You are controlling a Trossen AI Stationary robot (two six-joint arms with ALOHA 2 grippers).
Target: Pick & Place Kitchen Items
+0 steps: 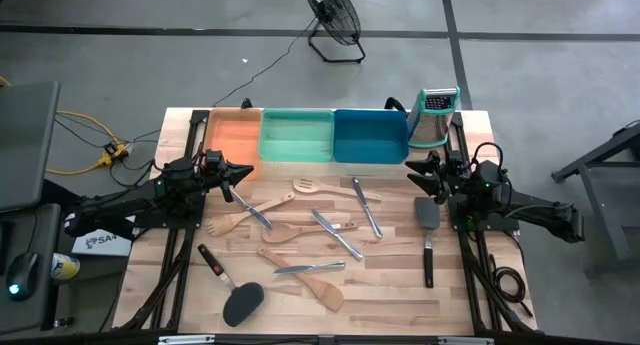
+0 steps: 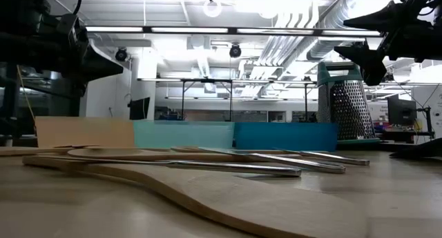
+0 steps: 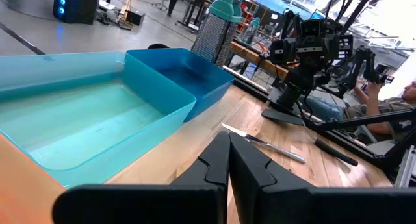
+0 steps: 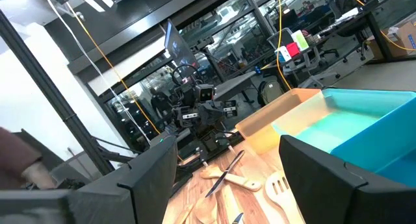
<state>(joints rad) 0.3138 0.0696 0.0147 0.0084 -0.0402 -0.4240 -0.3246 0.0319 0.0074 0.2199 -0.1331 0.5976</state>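
Observation:
The kitchen items lie loose on the wooden table (image 1: 400, 285): pale wooden utensils such as a fork (image 1: 232, 223) and a spatula (image 1: 318, 288), slim silver cutlery (image 1: 366, 207), a black turner (image 1: 429, 228) at the right and a black long-handled utensil (image 1: 236, 297) near the front left. My left gripper (image 1: 246, 171) hangs shut above the table's left side, in front of the orange tray (image 1: 234, 135). My right gripper (image 1: 411, 168) hangs open above the right side, beside the grater (image 1: 435, 117). Neither holds anything.
An orange, a green (image 1: 297, 135) and a blue tray (image 1: 370, 135) stand in a row along the far edge, with the steel grater at their right end. A floor fan (image 1: 333, 15) stands beyond the table. There is bare wood along the near edge.

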